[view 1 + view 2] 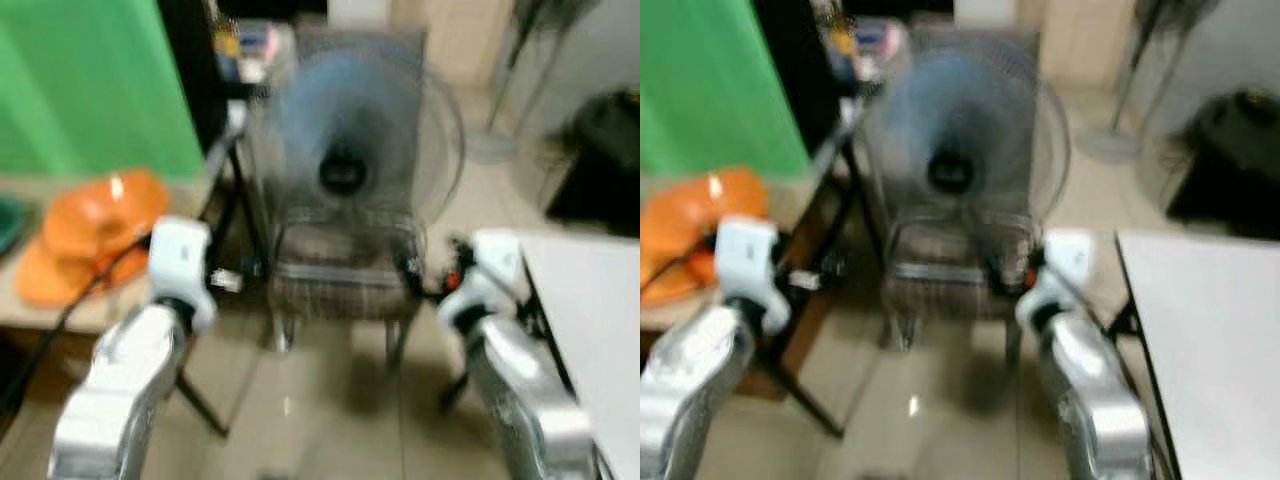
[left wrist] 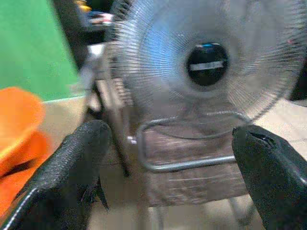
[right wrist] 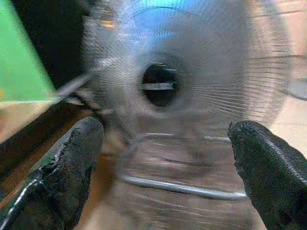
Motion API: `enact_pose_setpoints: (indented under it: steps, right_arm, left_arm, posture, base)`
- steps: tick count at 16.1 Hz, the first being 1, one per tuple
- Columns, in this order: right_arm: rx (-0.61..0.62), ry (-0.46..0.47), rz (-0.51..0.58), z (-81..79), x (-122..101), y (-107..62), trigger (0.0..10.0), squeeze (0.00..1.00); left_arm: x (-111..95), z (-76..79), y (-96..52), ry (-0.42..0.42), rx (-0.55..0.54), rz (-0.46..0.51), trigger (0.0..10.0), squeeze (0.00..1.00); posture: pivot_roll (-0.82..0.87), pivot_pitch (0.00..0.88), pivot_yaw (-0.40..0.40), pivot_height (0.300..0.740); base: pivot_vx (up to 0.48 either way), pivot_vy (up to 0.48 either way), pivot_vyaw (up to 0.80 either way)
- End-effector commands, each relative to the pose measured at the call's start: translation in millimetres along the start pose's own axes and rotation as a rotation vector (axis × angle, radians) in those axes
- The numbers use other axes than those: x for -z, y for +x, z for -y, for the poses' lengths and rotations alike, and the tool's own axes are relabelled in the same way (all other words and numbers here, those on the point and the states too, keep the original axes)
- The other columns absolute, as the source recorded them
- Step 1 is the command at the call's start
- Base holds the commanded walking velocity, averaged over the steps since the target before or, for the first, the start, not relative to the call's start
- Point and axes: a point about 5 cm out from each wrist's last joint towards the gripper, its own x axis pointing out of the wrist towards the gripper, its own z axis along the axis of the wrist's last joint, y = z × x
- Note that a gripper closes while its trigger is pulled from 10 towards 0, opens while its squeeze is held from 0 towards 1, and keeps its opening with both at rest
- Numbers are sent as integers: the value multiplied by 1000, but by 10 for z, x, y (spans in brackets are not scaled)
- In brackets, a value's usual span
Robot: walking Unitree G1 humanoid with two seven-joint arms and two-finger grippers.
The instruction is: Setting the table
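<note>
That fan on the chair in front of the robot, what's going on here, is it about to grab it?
Nothing is being held yet. The robot faces a chair with an electric fan standing on its seat. Both arms are raised toward it: the left gripper and right gripper are open and empty. A white table stands at its right, and something orange lies on a surface at its left. The blurred head views suggest movement.

White tabletop (image 1: 1210, 330) at the robot's right, flat, dark frame along its near-left edge, surface bare where visible. Orange bowls or plates (image 1: 95, 235), blurred, stacked loosely on a beige counter (image 1: 60, 310) at the left, in front of a green backdrop
</note>
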Motion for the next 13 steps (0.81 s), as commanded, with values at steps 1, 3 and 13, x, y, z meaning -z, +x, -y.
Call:
enact_pose_setpoints:
  steps: [1,3,13]
  right_arm:
    - [6,7,2,31,-9,-8,10000,1000]
    - [-6,19,-1,10,4,-5,10000,1000]
    - [-165,-15,-15,-84,-34,65,10000,1000]
  left_arm:
    - [-21,20,-7,14,7,13,10000,0]
    - [-36,17,-18,21,4,22,10000,0]
    - [-119,18,-15,32,25,82,10000,0]
  posture:
    - [167,0,40,740]
    - [171,0,39,740]
    - [177,0,40,740]
  base:
    - [0,0,581]
    - [0,0,800]
    - [29,0,800]
